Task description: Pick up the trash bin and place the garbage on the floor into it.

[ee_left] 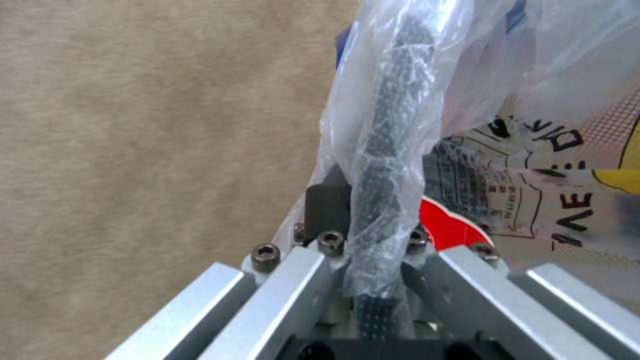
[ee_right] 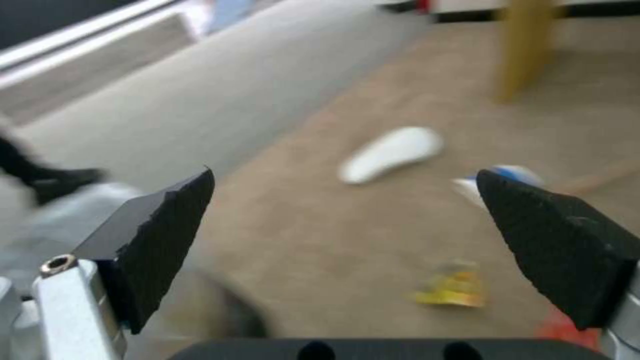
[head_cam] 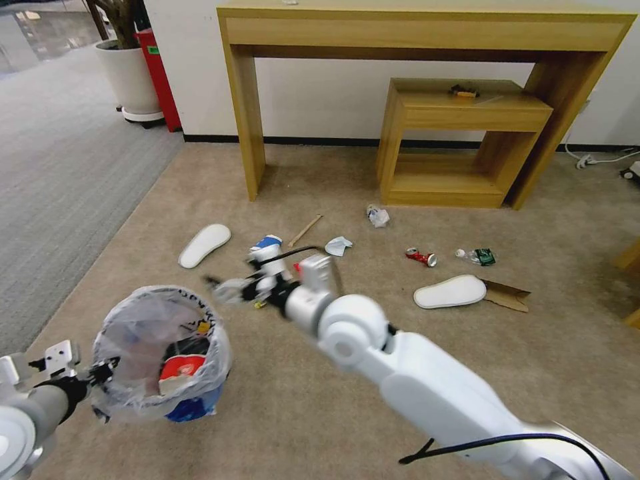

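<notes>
The trash bin (head_cam: 160,353), black with a crinkly clear bag, hangs low at the near left, and my left gripper (head_cam: 100,370) is shut on its rim (ee_left: 383,200). A red-and-white cup (head_cam: 180,369) lies inside. My right gripper (head_cam: 227,290) reaches out over the floor (head_cam: 373,413) just past the bin; it is open and empty (ee_right: 345,174). Garbage lies beyond it: a white insole (head_cam: 205,245) (ee_right: 393,152), a blue cup (head_cam: 267,248), a stick (head_cam: 305,231), white wrappers (head_cam: 338,246), a red can (head_cam: 421,257), a bottle (head_cam: 477,256), a second insole (head_cam: 451,291) and cardboard (head_cam: 507,295). A yellow wrapper (ee_right: 450,290) lies under the right gripper.
A tall wooden table (head_cam: 427,33) stands against the far wall with a smaller one (head_cam: 467,110) under it, carrying a small tool (head_cam: 463,91). A white plant pot (head_cam: 130,77) and grey ribbed carpet (head_cam: 67,167) are at the left. A cable (head_cam: 600,159) lies far right.
</notes>
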Available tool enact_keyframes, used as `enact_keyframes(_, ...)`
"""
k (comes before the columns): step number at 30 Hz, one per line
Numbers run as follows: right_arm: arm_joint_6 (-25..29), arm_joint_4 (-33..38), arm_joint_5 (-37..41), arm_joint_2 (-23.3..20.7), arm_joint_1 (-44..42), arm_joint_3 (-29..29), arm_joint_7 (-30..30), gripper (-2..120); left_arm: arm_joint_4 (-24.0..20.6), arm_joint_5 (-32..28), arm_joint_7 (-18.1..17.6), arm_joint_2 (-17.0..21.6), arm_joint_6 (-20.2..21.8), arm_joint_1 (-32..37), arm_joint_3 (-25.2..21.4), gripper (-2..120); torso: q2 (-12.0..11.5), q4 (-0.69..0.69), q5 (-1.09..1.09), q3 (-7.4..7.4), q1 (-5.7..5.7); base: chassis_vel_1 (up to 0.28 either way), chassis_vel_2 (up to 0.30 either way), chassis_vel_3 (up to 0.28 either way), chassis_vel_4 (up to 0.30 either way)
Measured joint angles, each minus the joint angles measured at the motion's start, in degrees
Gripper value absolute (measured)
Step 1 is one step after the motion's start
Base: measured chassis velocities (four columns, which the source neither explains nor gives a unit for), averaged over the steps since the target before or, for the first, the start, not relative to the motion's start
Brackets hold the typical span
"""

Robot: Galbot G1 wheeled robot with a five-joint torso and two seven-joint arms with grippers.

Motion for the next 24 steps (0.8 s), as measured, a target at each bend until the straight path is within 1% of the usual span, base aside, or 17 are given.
enact_keyframes(1,0.5,-0.1,-1.6,-2.6,-2.4,3.1,-1.3,100,0.5,2.1,1.9,-0.1,0.0,1.3,-0.8,0,0.0,-0.01,0.0,0.0,0.0,0.0,0.0,0.0,0.0)
enact_keyframes(2,1.2,-0.3,-3.7,-4.8,-5.5,6.4,-2.7,100,0.9,3.3,3.0,-0.2,0.0,2.4,-1.3,0,0.0,-0.01,0.01,-0.01,0.0,0.0,0.0,0.0,0.0)
enact_keyframes(4,1.5,-0.4,-4.4,-5.3,-6.5,7.5,-3.1,100,1.0,3.6,3.3,-0.3,0.0,2.9,-1.5,0,0.0,-0.02,0.01,0.0,0.0,0.0,0.0,0.0,0.0)
enact_keyframes(5,2.3,-0.5,-6.9,-7.0,-11.0,11.8,-4.6,100,1.6,4.6,4.7,-0.6,0.0,4.2,-2.4,0,0.0,-0.02,0.01,0.0,0.0,0.0,0.0,0.0,0.0)
enact_keyframes(6,2.3,-0.5,-6.9,-7.0,-11.0,11.8,-4.6,100,1.6,4.6,4.7,-0.6,0.0,4.2,-2.4,0,0.0,-0.02,0.01,0.0,0.0,0.0,0.0,0.0,0.0)
enact_keyframes(7,2.6,-0.5,-7.8,-7.6,-12.9,13.6,-5.1,100,1.9,5.2,5.4,-0.8,0.0,4.8,-3.0,0,0.0,-0.04,0.01,0.0,0.0,0.0,0.0,0.0,0.0)
enact_keyframes(10,3.6,0.8,-11.7,-9.1,-20.0,21.1,-7.1,100,2.7,7.2,8.9,-1.9,0.0,7.1,-5.4,0,0.0,-0.01,0.02,-0.01,0.0,0.0,0.0,0.0,0.0)
enact_keyframes(11,3.6,0.8,-11.7,-9.1,-20.0,21.1,-7.1,100,2.7,7.2,8.9,-1.9,0.0,7.1,-5.4,0,0.0,-0.01,0.02,-0.01,0.0,0.0,0.0,0.0,0.0)
enact_keyframes(14,5.4,2.5,-15.8,-9.4,-26.8,27.6,-8.7,100,3.1,7.8,11.2,-3.2,0.0,8.7,-7.5,0,0.0,-0.01,0.02,-0.01,0.0,0.0,0.0,0.0,0.0)
enact_keyframes(16,5.9,2.7,-16.4,-9.4,-27.9,28.4,-8.8,100,3.2,7.9,11.9,-3.5,0.0,8.9,-7.9,0,0.0,-0.01,0.01,-0.01,0.0,0.0,0.0,0.0,0.0)
enact_keyframes(18,8.4,4.0,-19.6,-8.4,-33.8,32.0,-8.8,100,3.7,8.7,14.1,-4.6,0.0,9.9,-8.9,0,0.0,-0.01,0.02,-0.01,0.0,0.0,0.0,0.0,0.0)
enact_keyframes(19,8.4,4.0,-19.6,-8.4,-33.8,32.0,-8.8,100,3.7,8.7,14.1,-4.6,0.0,9.9,-8.9,0,0.0,-0.01,0.02,-0.01,0.0,0.0,0.0,0.0,0.0)
enact_keyframes(21,9.3,5.6,-21.9,-6.4,-38.2,35.1,-9.3,100,4.1,9.4,15.5,-5.5,0.0,10.5,-9.1,0,0.0,-0.01,-0.01,-0.01,-0.01,0.0,0.0,0.0,0.0)
enact_keyframes(24,9.8,6.5,-22.8,-4.8,-40.2,36.7,-9.4,100,4.2,9.6,15.9,-5.8,0.0,10.7,-9.1,0,0.0,-0.01,0.0,-0.01,-0.01,0.0,0.0,0.0,0.0)
